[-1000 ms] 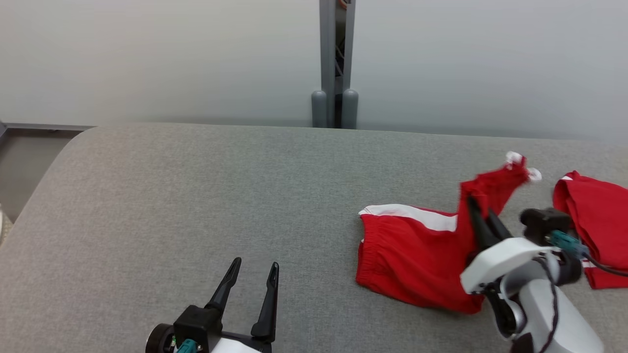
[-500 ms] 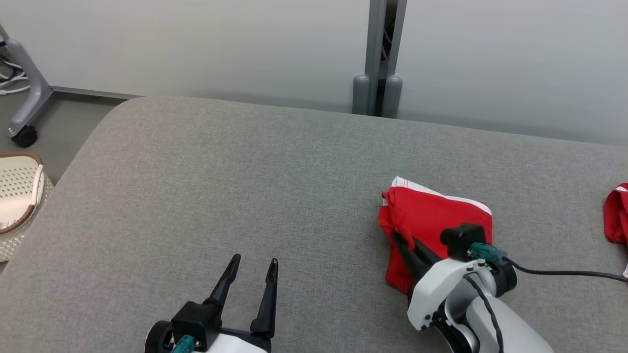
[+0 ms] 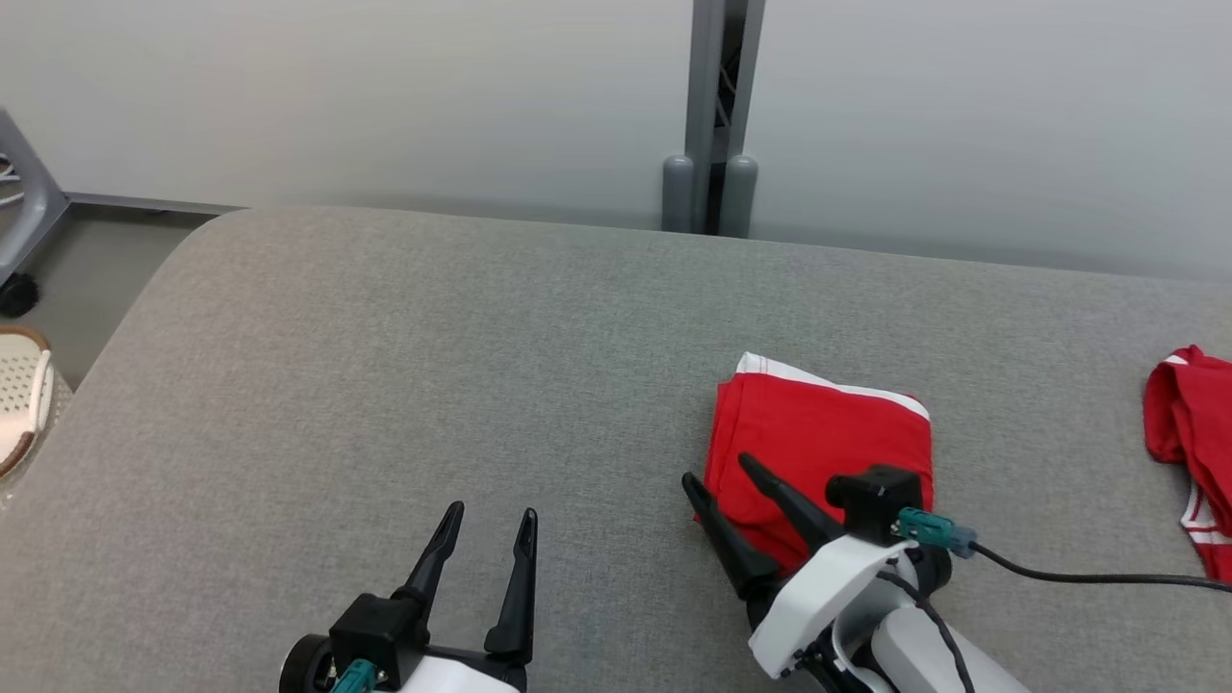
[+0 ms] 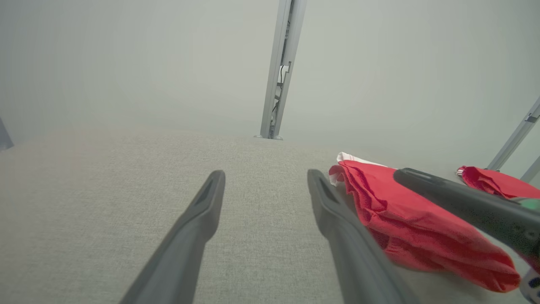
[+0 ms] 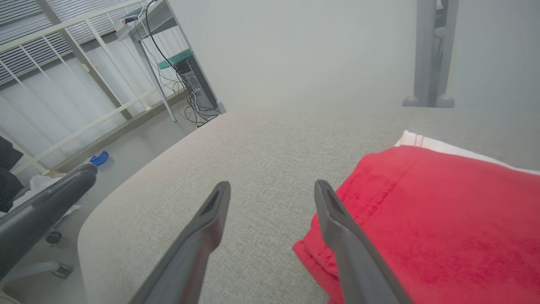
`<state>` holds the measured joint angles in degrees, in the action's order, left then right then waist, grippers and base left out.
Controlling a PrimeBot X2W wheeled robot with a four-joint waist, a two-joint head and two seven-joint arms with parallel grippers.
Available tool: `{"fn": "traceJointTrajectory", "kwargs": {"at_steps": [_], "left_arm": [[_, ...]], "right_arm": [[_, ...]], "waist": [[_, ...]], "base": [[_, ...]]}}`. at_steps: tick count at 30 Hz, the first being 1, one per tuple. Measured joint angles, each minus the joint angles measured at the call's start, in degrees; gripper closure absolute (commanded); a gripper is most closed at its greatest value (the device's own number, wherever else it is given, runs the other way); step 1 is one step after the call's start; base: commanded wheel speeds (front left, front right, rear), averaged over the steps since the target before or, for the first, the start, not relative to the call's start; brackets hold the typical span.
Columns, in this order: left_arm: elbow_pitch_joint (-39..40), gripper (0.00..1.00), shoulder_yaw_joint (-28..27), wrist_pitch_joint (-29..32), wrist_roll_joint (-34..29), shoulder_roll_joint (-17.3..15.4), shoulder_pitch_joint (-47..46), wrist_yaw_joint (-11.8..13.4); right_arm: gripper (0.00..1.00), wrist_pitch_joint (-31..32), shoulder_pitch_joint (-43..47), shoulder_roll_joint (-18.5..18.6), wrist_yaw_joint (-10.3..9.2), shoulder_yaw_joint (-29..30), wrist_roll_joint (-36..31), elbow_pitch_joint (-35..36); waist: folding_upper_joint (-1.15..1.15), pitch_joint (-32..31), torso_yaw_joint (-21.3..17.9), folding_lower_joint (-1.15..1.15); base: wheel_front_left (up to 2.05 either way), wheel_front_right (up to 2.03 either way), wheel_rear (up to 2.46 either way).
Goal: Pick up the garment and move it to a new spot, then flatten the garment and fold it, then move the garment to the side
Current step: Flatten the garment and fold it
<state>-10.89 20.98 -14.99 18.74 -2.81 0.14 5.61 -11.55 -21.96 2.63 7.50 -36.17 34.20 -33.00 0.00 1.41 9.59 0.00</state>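
Note:
A red garment with a white stripe lies folded into a compact square on the grey padded surface, right of centre. My right gripper hovers open at its near left corner, one finger over the cloth and the other beside it, holding nothing. In the right wrist view the red garment fills the right side, under the right finger. At the lower left my left gripper stands open above bare fabric. The left wrist view shows the red garment to the right of its fingers.
A second red garment lies bunched at the right edge of the surface. A woven white basket sits on the floor at the left. A grey post rises behind the far edge. A black cable trails from my right wrist.
My right gripper has let go of the garment's corner and drawn back toward the near left, now open. The garment lies folded over. The head camera shifted slightly.

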Motion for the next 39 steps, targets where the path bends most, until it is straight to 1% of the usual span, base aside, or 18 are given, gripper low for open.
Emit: {"fn": "traceJointTrajectory", "kwargs": {"at_steps": [5,9,12,13,14,15,21,22,25,30,34,39], "left_arm": [[0.04,0.0,-0.42,0.0,0.53,0.0,0.58,0.0],[0.19,0.0,-1.11,0.0,0.56,0.0,0.69,0.27],[0.46,0.0,-1.71,0.0,0.93,0.0,0.73,0.49],[0.46,0.0,-1.71,0.0,0.93,0.0,0.73,0.49],[0.77,0.0,-2.47,0.0,1.07,0.02,0.81,0.54],[0.77,0.0,-2.47,0.0,1.07,0.02,0.81,0.54],[1.9,0.0,-4.87,0.0,0.43,-0.18,2.08,0.6],[1.9,0.0,-4.87,0.0,0.43,-0.18,2.08,0.6],[2.29,0.0,-5.69,-0.01,-0.22,-0.23,2.88,0.76],[2.9,0.0,-6.58,0.0,-1.23,-0.31,4.7,0.25],[3.39,0.0,-7.97,0.0,-1.67,-0.26,6.26,0.59],[3.56,0.0,-8.87,-0.01,-2.14,-0.16,6.91,0.62]], "right_arm": [[0.0,-2.81,-0.01,0.91,0.0,4.19,-4.58,1.44],[0.0,-3.3,1.6,2.15,0.0,9.32,-8.24,3.33],[0.0,-3.36,4.24,2.7,0.0,13.56,-10.45,6.61],[0.0,-3.36,4.24,2.7,0.0,13.56,-10.45,6.61],[0.0,-3.37,6.15,3.05,0.0,16.24,-12.71,9.02],[0.0,-3.37,6.15,3.05,0.0,16.24,-12.71,9.02],[0.0,-3.43,14.66,2.99,0.0,23.88,-20.13,14.47],[0.0,-3.43,14.66,2.99,0.0,23.88,-20.13,14.47],[0.0,-3.43,17.89,2.16,0.0,26.71,-21.15,16.45],[0.0,-3.43,22.85,1.15,0.0,28.84,-22.39,19.28],[0.0,-3.43,26.01,0.73,0.0,29.48,-23.66,20.4],[0.0,-3.43,28.08,0.45,0.0,29.98,-23.6,19.98]], "waist": [[0.0,-0.97,-3.03,0.0],[0.0,-1.85,-5.61,0.0],[0.0,-2.38,-7.25,0.0],[0.0,-2.38,-7.25,0.0],[0.0,-2.6,-8.23,0.0],[0.0,-2.6,-8.23,0.0],[0.0,-3.3,-10.42,0.0],[0.0,-3.3,-10.42,0.0],[0.0,-4.06,-10.85,0.0],[0.0,-5.6,-11.16,0.0],[0.0,-6.55,-11.36,0.0],[0.0,-7.61,-11.38,0.0]], "base": [[0.0,0.0,0.0],[0.0,0.0,0.0],[0.0,0.0,0.0],[0.0,0.0,0.0],[0.0,0.0,0.0],[0.0,0.0,0.0],[0.0,0.0,0.0],[0.0,0.0,0.0],[0.0,0.0,0.0],[0.0,0.0,0.0],[0.0,0.0,0.0],[0.0,0.0,0.0]]}}
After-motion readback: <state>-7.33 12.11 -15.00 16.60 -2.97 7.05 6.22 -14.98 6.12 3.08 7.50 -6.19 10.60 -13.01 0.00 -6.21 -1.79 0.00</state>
